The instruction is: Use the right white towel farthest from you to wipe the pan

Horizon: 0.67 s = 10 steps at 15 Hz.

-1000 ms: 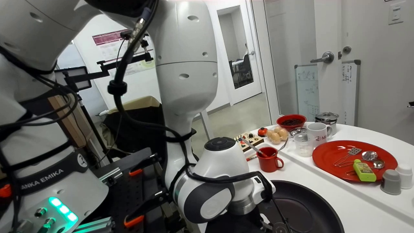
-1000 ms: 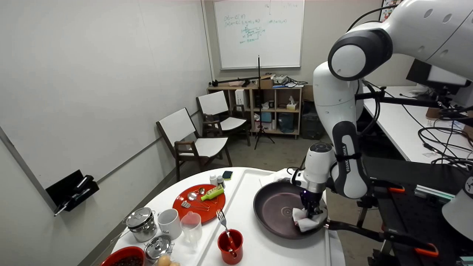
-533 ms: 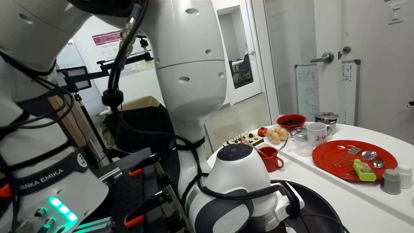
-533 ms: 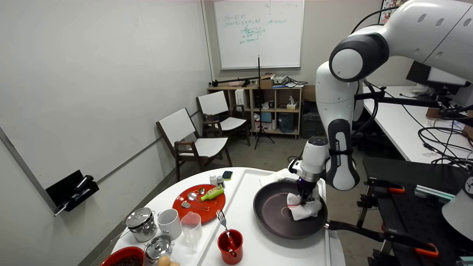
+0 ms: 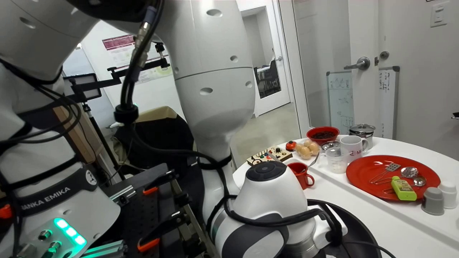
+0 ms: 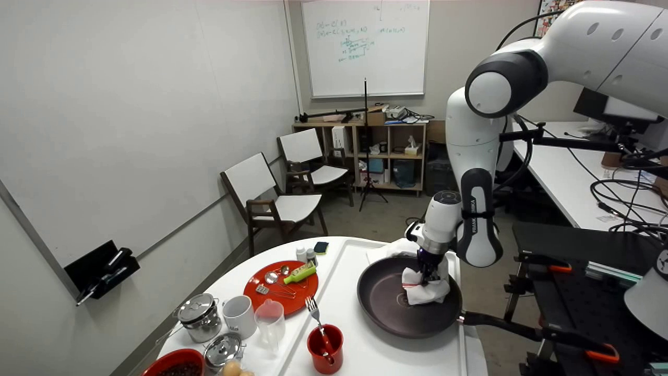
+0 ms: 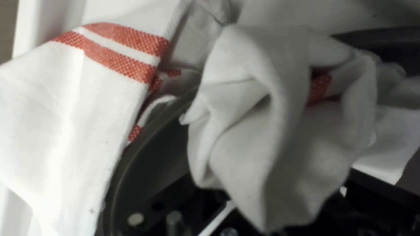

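Note:
The pan (image 6: 381,305) is a large black frying pan on the white table; part of its rim (image 5: 362,229) shows past the arm in an exterior view. Inside it, right of the ringed centre, a bunched white towel (image 6: 425,295) with a red stripe rests on the pan's surface. My gripper (image 6: 430,274) points down, shut on this towel. In the wrist view the crumpled towel (image 7: 242,141) fills the middle and covers the fingertips. The pan's wall (image 7: 147,160) curves behind it.
Another red-striped white towel (image 7: 65,108) lies outside the pan, against its rim. The pan's handle (image 6: 501,325) juts past the table edge. A red mug with a fork (image 6: 325,347), a red plate (image 6: 261,300) and a clear cup (image 6: 270,321) stand nearby.
My gripper has carried the towel across the pan, away from the handle side and toward the far rim in an exterior view, mostly in the first half second. The pan has stayed put.

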Motion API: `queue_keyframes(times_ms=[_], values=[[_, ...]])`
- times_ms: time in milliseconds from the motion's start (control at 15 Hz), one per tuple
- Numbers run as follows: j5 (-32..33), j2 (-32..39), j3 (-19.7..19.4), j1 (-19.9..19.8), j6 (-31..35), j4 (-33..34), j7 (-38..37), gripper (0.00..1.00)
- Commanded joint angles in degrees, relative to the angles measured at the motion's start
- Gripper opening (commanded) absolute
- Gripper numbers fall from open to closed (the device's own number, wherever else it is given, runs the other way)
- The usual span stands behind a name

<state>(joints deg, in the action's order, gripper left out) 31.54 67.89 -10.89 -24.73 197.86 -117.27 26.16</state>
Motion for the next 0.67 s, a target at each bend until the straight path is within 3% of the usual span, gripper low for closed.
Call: queue_keyframes(times_ms=[0,600], values=[[-0.85,2.47,0.79,3.11,0.0,2.87,0.02,0.02],[-0.13,0.75,3.33,13.07,-0.16,3.09,0.51,0.02]])
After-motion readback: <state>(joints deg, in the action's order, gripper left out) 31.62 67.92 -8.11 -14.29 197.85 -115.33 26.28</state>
